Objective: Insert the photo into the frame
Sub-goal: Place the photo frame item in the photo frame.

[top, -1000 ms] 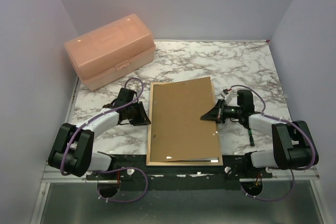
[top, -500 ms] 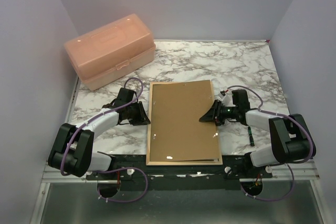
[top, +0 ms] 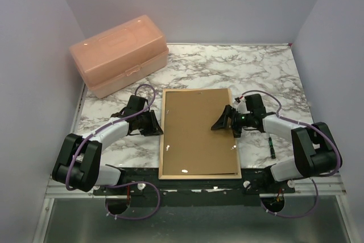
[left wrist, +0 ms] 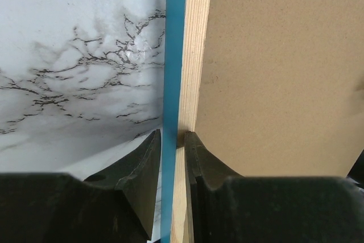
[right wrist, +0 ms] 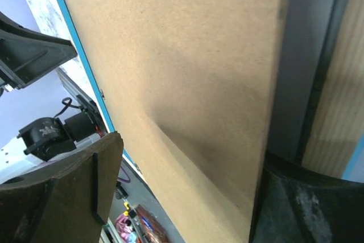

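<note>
Top external view: frame point(top: 199, 176) lies flat on the marble tabletop point(top: 261, 72), wood side up, with a brown board point(top: 196, 132) filling it. Left hand point(top: 154, 124) is closed on the frame's left rail; the left wrist view shows its fingers point(left wrist: 142, 163) pinching the blue-and-wood edge point(left wrist: 193, 55). Right hand point(top: 223, 119) hangs over the board's right side, jaws spread wide, holding nothing. A pink box point(top: 119, 54) sits at the far left.

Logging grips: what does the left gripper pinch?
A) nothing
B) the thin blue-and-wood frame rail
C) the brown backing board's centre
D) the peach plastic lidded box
B: the left gripper is closed on the rail of the thin blue-and-wood rectangular frame, beside the flat brown backing board.
</note>
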`<act>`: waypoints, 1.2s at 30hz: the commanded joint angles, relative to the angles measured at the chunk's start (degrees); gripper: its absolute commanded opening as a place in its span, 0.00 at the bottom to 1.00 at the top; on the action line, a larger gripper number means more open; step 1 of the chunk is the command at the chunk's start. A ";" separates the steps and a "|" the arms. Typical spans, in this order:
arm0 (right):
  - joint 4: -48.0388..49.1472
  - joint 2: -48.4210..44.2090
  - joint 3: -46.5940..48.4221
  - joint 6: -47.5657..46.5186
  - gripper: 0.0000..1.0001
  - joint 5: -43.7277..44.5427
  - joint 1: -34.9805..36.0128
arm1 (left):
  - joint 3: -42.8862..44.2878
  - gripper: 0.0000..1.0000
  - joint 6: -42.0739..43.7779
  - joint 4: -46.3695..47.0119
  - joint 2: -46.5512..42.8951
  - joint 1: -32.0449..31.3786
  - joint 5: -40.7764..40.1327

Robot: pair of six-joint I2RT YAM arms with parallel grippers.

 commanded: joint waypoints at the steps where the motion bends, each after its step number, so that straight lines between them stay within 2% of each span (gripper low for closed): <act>1: -5.16 1.11 2.57 -1.55 0.84 7.65 1.38 | -0.42 0.24 1.75 -1.39 1.28 -0.16 -2.10; 8: -12.27 0.96 5.42 -1.83 0.99 14.95 4.00 | -0.14 0.24 2.19 -1.77 1.58 -0.17 -2.11; 15: -18.74 -1.09 8.54 -1.90 1.00 20.57 5.53 | -0.43 0.26 2.46 -2.29 -0.44 -0.21 -1.92; 17: -19.74 -0.76 9.56 -2.08 1.00 21.96 6.16 | -0.34 0.38 2.25 -2.54 -1.98 -0.16 -1.64; 18: -20.17 -0.39 10.04 -2.03 1.00 22.44 6.46 | -0.33 0.48 1.96 -2.31 -2.80 -0.18 -0.84; 20: -20.60 0.43 10.82 -2.06 1.00 23.13 7.21 | -0.27 0.62 1.08 -1.37 -3.93 -0.24 0.03; 22: -20.91 1.24 11.34 -1.84 1.00 23.70 8.15 | 0.01 0.70 0.45 -0.55 -4.18 -0.39 0.21; 29: -24.77 2.58 13.75 -1.06 1.00 29.20 11.43 | 2.78 0.72 -0.64 1.04 0.87 -3.64 0.05; 36: -31.29 1.95 16.90 0.12 1.00 35.24 13.63 | 3.88 0.66 -2.44 1.94 4.13 -6.75 -1.99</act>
